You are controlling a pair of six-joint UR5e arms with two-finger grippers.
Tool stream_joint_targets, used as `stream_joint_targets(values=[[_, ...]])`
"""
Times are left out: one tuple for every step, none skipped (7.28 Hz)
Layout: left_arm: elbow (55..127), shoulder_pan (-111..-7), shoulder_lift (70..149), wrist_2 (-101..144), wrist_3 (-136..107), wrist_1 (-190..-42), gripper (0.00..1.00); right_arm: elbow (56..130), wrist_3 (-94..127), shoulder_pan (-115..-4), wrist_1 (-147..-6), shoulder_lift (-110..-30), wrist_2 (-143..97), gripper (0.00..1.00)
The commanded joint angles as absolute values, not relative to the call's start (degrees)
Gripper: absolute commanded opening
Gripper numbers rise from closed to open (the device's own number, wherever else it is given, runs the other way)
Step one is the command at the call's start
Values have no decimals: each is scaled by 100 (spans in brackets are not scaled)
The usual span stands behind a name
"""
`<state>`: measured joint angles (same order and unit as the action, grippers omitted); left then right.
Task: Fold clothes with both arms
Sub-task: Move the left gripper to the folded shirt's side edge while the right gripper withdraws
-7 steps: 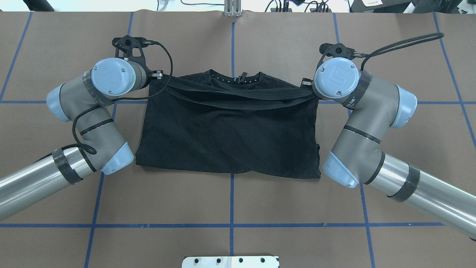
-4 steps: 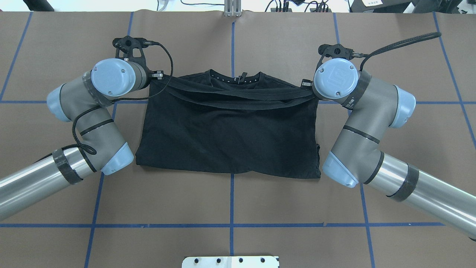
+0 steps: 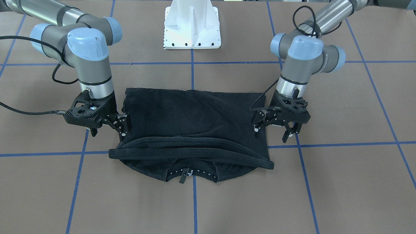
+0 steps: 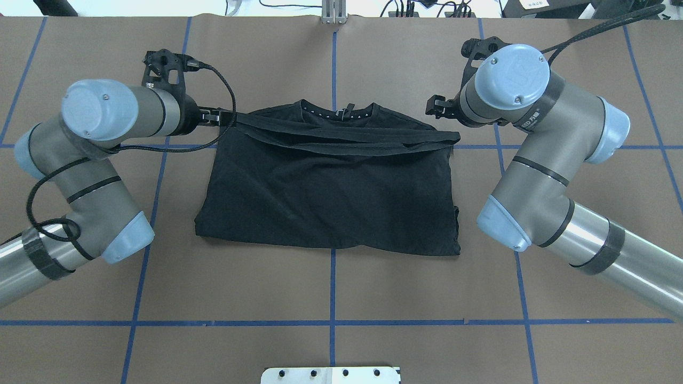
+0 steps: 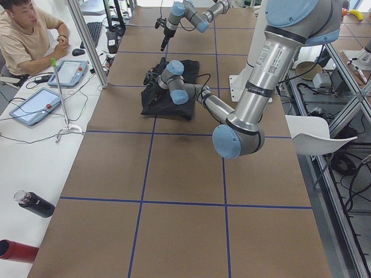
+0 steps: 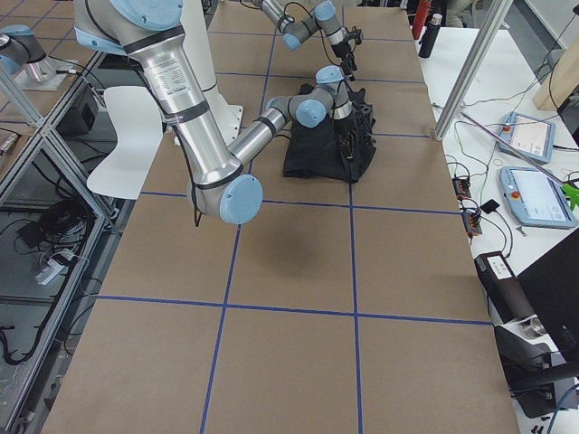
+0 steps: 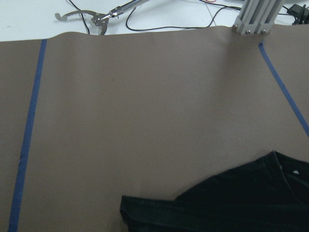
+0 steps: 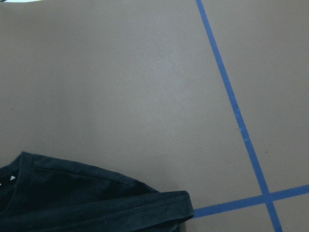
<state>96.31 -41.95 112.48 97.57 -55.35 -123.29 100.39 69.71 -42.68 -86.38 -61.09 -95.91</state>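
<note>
Brown bench (image 4: pixel 240 288) carries the black T-shirt (image 4: pixel 331 192) at its middle, hem (image 4: pixel 347 140) folded up near the collar (image 4: pixel 339 109). Expect light, limp cloth, so pinch your next grip at the outer corners, through every layer. Your left gripper (image 3: pixel 270 134) and right gripper (image 3: pixel 108 132) hang with jaws wide and empty, both higher up than a second ago.

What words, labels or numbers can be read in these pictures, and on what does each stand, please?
None reads clearly.
White lettering on the black band of the silver-grey right arm: blurred, unreadable.
Dark print on the silver tube of the silver-grey left arm: too small.
White marks inside the collar of the black short-sleeved T-shirt: too small.
</note>
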Motion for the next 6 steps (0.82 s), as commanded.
stream_joint_targets(values=[[10325, -4070, 10480, 10186, -5554, -12470, 100, 10195, 6926, -4245, -8640, -6152, -9633, 100], [10397, -3765, 10155, 10178, -5598, -12776, 100, 10204, 6934, -4210, -8640, -6161, -9607, 100], [10380, -3457, 9847, 10134, -5616, -13223, 100, 10213, 6943, -4210, -8640, -6161, -9598, 100], [10328, -3193, 9678, 10090, -5938, -13445, 100, 10213, 6952, -4193, -8631, -6161, -9572, 100], [10318, -2869, 9651, 9751, -6046, -13482, 100, 10213, 6970, -4175, -8631, -6161, -9571, 100], [10318, -2691, 9650, 9712, -6195, -13552, 97, 10213, 6978, -4175, -8631, -6152, -9563, 100]])
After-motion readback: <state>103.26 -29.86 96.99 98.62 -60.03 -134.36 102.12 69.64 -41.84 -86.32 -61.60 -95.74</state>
